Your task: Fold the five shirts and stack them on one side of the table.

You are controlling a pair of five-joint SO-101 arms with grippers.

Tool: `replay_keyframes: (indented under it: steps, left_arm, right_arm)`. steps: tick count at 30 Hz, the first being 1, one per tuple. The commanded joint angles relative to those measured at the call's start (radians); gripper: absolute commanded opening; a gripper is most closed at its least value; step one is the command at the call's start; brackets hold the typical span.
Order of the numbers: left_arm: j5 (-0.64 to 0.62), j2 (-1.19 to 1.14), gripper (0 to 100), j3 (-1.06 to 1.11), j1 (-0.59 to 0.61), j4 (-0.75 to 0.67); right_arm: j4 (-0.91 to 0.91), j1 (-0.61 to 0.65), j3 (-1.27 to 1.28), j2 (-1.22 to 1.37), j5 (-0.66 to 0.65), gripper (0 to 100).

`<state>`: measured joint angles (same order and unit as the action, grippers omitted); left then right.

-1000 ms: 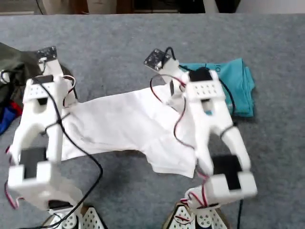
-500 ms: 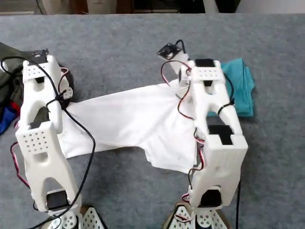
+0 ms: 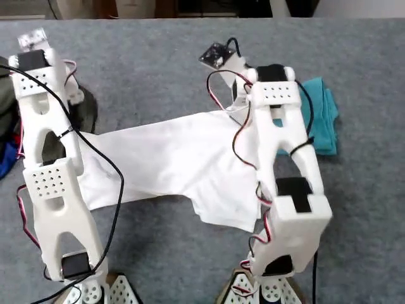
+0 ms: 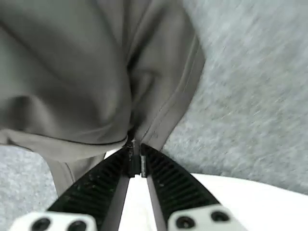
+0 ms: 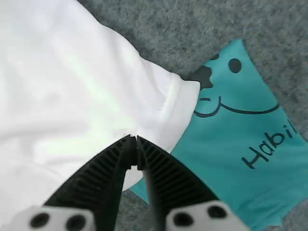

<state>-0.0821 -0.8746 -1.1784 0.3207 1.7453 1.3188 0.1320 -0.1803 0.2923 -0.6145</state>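
A white shirt (image 3: 164, 158) lies spread and creased across the middle of the grey table. My right gripper (image 5: 134, 140) is at its far right sleeve (image 5: 163, 110), shut on nothing, above the white cloth. A folded teal shirt (image 3: 321, 107) lies just right of it, partly under the sleeve (image 5: 231, 134). My left gripper (image 4: 134, 150) is at the far left of the table, shut on the hem of an olive-grey shirt (image 4: 86, 72), whose folds run into the fingertips. A corner of the white shirt (image 4: 250, 197) shows beside it.
More clothes, blue and red (image 3: 6, 155), are bunched at the table's left edge beside the olive-grey shirt (image 3: 87, 109). Bare grey table (image 3: 145, 63) stretches along the far side and the near edge. Both arm bases stand at the near edge.
My left arm stretched out toward the far left corner. My right arm straightened and its gripper moved a little farther away.
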Motion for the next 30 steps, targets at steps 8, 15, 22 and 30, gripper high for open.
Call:
replay_keyframes:
  steps: [8, 15, 22, 30]
  left_arm:
    - [0.091, -0.179, 5, -0.04, 0.035, -0.244]
    - [0.247, -0.206, 5, -0.13, 0.218, -0.259]
    - [0.348, -0.194, 5, -0.117, 0.391, -0.331]
    - [0.295, -0.194, 5, -0.336, 0.327, -0.175]
  right_arm:
    - [0.014, 0.008, -0.045, -0.159, -0.009, 0.5]
    - [0.025, -0.001, -0.015, -0.166, -0.009, 0.5]
    - [0.025, -0.004, -0.015, -0.166, -0.009, 0.5]
    - [0.044, 0.016, -0.019, -0.166, -0.009, 0.5]
